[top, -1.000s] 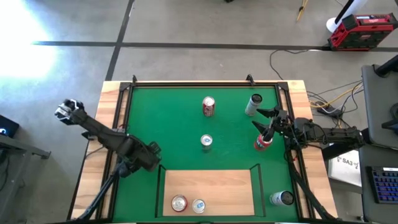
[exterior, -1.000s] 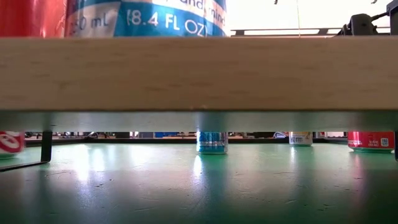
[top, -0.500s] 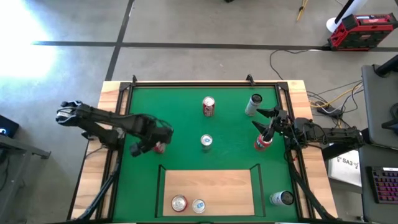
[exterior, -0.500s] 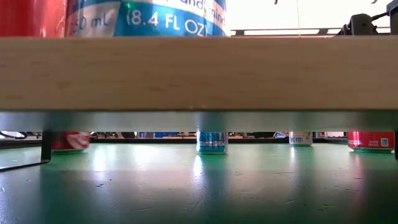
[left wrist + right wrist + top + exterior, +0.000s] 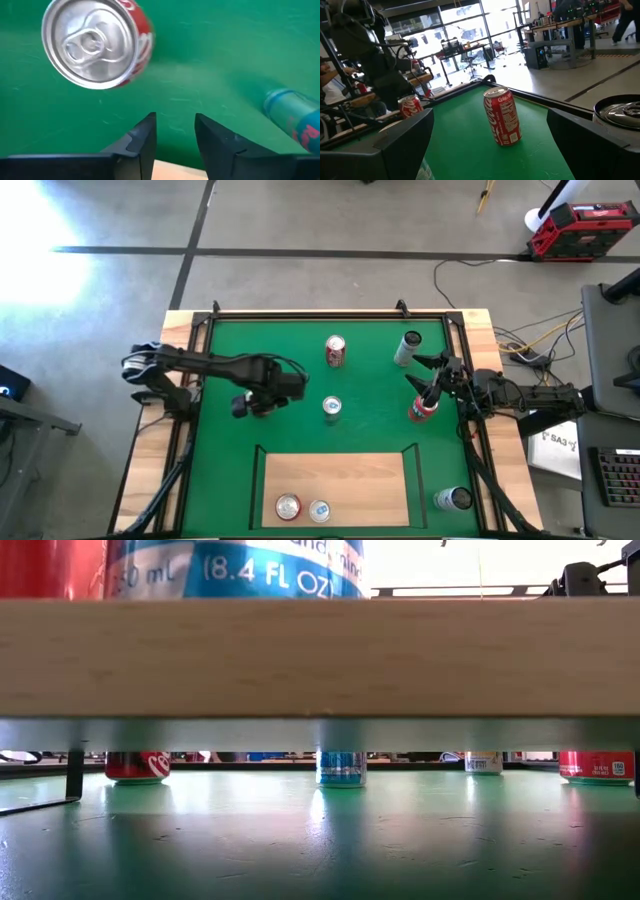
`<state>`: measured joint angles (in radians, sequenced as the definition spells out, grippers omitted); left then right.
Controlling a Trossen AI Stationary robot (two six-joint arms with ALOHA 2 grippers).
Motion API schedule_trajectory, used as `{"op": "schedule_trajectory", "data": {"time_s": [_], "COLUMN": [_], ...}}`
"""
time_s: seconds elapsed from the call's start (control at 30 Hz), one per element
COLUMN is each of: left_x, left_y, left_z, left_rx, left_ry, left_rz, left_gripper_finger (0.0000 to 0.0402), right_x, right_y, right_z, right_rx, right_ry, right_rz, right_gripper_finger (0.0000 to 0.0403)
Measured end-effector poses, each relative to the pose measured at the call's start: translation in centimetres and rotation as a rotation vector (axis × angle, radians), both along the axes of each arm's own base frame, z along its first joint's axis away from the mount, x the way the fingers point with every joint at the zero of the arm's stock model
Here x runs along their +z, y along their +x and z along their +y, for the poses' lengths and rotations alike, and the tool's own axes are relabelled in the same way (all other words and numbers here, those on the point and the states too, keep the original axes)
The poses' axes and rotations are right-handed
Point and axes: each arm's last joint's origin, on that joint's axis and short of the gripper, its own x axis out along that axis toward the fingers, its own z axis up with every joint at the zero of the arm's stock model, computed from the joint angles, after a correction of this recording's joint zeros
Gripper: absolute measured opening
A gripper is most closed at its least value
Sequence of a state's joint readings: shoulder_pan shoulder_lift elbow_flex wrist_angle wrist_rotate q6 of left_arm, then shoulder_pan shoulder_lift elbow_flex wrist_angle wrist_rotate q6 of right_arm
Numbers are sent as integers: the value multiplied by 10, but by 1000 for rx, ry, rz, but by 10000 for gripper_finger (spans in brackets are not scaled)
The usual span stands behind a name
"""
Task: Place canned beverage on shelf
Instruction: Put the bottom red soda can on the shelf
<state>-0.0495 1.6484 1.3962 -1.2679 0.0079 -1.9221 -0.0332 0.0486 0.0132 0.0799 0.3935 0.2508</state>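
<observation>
High view counts eight cans: two on the shelf — a pale wood board with a thin black rail — and six on the green mat. Left gripper hovers over a red can, fingers parted, apparently empty. Right gripper waits spread beside another red can.

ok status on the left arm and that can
Left gripper open, empty, over the mat. Red can upright just ahead, not gripped. Right gripper open, at mat's right side. Shelf mostly bare.
</observation>
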Motion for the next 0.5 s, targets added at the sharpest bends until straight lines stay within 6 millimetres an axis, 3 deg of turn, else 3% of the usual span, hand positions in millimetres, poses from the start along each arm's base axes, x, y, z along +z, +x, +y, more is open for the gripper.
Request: {"op": "schedule_trajectory", "data": {"time_s": [0.23,0.5], "left_x": [6,8], "left_y": [-4,-13], "left_z": [-9,-12], "left_rx": [59,103], "left_ry": [2,30], "left_rz": [74,132], "left_gripper_finger": [134,228], "right_x": [0,0], "right_y": [0,0], "right_z": [0,0], "right_rx": [0,0], "right_ry": [0,0], "right_rz": [0,0], "right_gripper_finger": [381,381]}}
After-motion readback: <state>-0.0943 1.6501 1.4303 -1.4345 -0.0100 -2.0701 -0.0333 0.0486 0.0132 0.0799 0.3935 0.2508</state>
